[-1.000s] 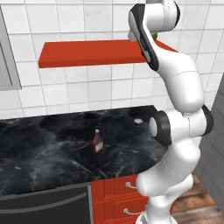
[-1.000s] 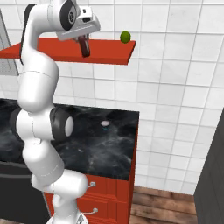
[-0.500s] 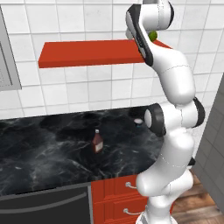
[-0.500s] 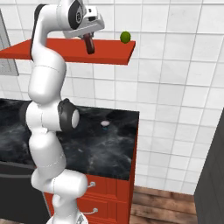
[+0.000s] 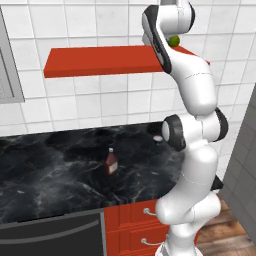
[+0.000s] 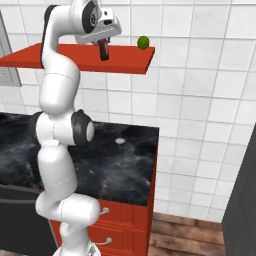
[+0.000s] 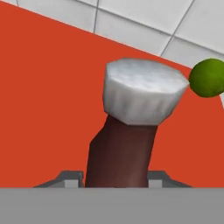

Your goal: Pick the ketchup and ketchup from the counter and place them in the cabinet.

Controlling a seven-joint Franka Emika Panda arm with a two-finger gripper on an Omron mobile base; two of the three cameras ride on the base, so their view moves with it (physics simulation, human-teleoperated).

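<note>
One ketchup (image 7: 127, 144), a dark red-brown bottle with a white cap, stands upright between my fingertips, and my gripper (image 7: 116, 177) is shut on its neck. From the right base, gripper (image 6: 103, 46) and ketchup (image 6: 104, 52) are at the right part of the red cabinet (image 6: 50, 56) board, left of a green ball (image 6: 143, 42). Whether the bottle's base touches the cabinet (image 7: 43, 87) I cannot tell. The other ketchup (image 5: 111, 162) stands alone on the black counter (image 5: 50, 175), far below the cabinet (image 5: 100, 60).
The green ball (image 7: 208, 78) lies on the shelf close to the held bottle's cap. A small white object (image 6: 120, 141) sits at the back of the counter (image 6: 125, 165). Red drawers (image 5: 135, 220) and a dark oven front (image 5: 50, 235) are under the counter.
The arm has stretched further up and toward the wall, carrying the bottle a little closer to the green ball. The ketchup on the counter has not moved.
</note>
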